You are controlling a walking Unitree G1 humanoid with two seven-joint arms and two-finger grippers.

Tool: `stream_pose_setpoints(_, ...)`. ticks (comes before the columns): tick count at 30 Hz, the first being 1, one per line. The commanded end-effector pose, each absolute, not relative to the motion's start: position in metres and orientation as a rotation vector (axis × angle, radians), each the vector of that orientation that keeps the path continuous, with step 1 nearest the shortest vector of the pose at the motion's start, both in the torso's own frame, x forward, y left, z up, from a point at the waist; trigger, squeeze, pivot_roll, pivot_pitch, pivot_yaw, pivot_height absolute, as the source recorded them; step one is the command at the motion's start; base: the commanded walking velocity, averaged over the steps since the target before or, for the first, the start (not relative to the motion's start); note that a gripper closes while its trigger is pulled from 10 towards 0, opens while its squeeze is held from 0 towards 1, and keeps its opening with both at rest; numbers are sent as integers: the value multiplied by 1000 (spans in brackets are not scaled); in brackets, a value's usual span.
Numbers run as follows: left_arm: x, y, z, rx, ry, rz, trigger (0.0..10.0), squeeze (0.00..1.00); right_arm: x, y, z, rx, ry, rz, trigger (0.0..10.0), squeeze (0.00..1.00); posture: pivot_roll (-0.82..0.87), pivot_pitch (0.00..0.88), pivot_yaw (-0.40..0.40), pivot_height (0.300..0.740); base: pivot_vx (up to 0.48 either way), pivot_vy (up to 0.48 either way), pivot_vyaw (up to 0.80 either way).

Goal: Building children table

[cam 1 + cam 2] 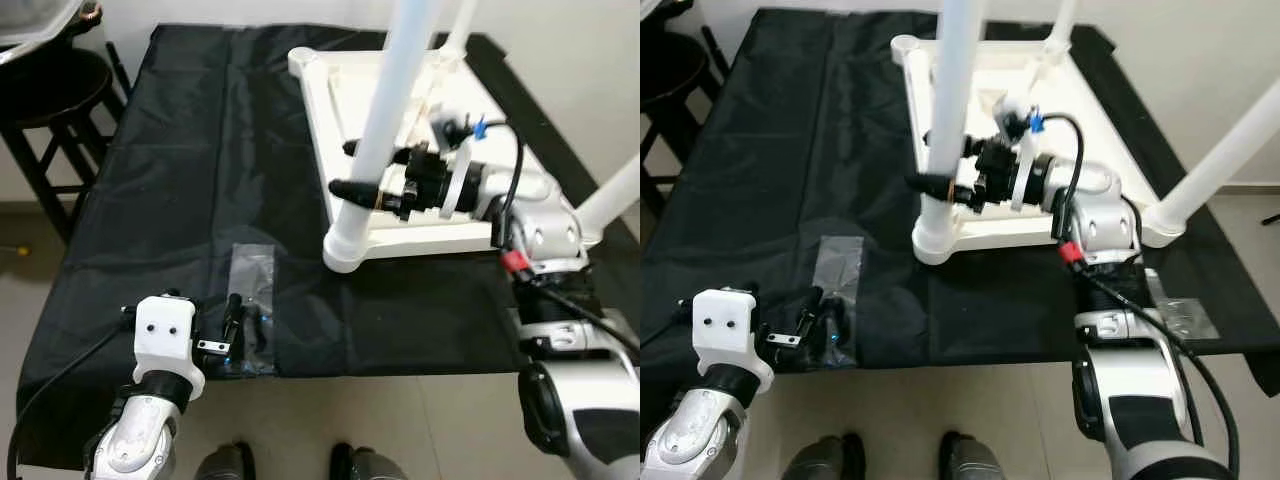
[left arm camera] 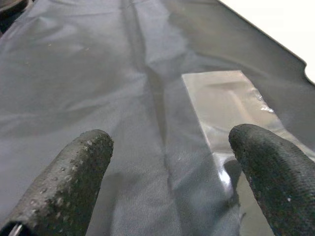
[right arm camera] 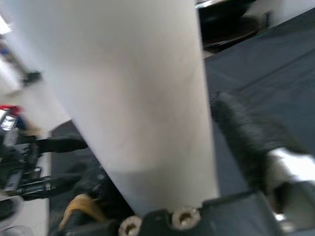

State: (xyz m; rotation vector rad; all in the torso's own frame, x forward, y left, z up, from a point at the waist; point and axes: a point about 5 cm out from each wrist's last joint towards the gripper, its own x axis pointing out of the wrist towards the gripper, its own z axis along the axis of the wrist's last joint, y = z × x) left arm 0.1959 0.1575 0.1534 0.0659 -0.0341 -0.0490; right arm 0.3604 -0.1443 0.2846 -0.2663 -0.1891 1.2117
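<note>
Children's table (image 1: 400, 150) lies upside down on the black-draped worktop (image 1: 170, 200). Head views: my right gripper (image 1: 352, 170) clamps the near-corner leg (image 1: 385, 130). Left wrist view: my left gripper (image 2: 167, 182) is spread over a clear bag (image 2: 226, 103). Risk: side force could cross-thread the leg.

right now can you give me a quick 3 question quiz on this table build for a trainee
1. True or false: the white tabletop lies upside down on the black cloth.
2. What is the right pincer shut on? A) the near table leg B) the clear plastic bag C) a stool
3. Fill in: the left pincer is open over the clear plastic ____.

Key: 1 true; 2 A; 3 bag
</note>
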Motion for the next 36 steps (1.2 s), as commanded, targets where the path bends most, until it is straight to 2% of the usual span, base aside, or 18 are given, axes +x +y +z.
stream_pose_setpoints(1,188,159,154,86,-13,-43,10000,0,365,-156,299,-271,-215,1232,0,0,117,314,-68,740,0,0,0)
stream_pose_setpoints(9,186,161,156,93,-7,-43,10000,0,359,-169,315,-251,-213,1363,0,0,78,304,-68,740,0,0,0)
stream_pose_setpoints(14,188,161,155,92,-3,-42,10000,0,354,-169,306,-253,-194,1346,0,0,65,293,-89,740,0,0,0)
stream_pose_setpoints(15,189,161,153,91,-1,-41,10000,0,354,-160,289,-209,-170,1171,0,0,61,279,-122,740,0,0,0)
stream_pose_setpoints(16,191,162,151,92,2,-35,10000,0,347,-138,238,-133,-83,694,0,0,49,258,-120,740,0,0,0)
stream_pose_setpoints(18,191,162,151,92,2,-35,10000,0,347,-138,238,-133,-83,694,0,0,49,258,-120,740,0,0,0)
stream_pose_setpoints(19,195,164,149,93,4,-27,10000,0,312,-121,183,-41,72,463,0,0,40,243,-107,740,0,0,0)
stream_pose_setpoints(20,195,164,149,93,4,-27,10000,0,312,-121,183,-41,72,463,0,0,40,243,-107,740,0,0,0)
stream_pose_setpoints(21,201,165,146,96,6,-29,10000,0,286,-102,159,-16,144,327,0,0,19,211,-82,740,0,0,0)
stream_pose_setpoints(23,208,164,142,96,9,-35,10000,0,279,-87,151,4,167,316,0,0,14,184,-83,740,0,0,0)
stream_pose_setpoints(24,214,164,139,91,12,-42,10000,0,285,-74,154,1,145,386,0,0,16,166,-87,740,0,0,0)
stream_pose_setpoints(26,218,163,137,87,16,-46,10000,0,294,-70,159,-9,120,406,0,0,16,161,-88,740,0,0,0)
stream_pose_setpoints(27,220,163,136,84,20,-47,10000,0,302,-70,163,-9,108,413,588,0,14,150,-88,740,0,0,0)
stream_pose_setpoints(28,220,163,136,84,20,-47,10000,0,302,-70,163,-9,108,413,588,0,14,150,-88,740,0,0,0)
stream_pose_setpoints(29,222,163,135,82,21,-46,10000,0,307,-71,166,-7,105,413,10000,0,14,144,-86,740,0,0,0)
stream_pose_setpoints(34,225,162,135,79,18,-47,10000,0,307,-78,177,-7,85,390,10000,0,19,153,-86,740,0,0,0)
stream_pose_setpoints(35,224,162,135,77,16,-47,10000,0,310,-85,184,-13,54,397,10000,949,19,158,-85,740,0,0,0)
stream_pose_setpoints(36,224,161,136,76,12,-48,10000,0,309,-89,189,-19,32,387,10000,949,18,162,-84,740,0,0,0)
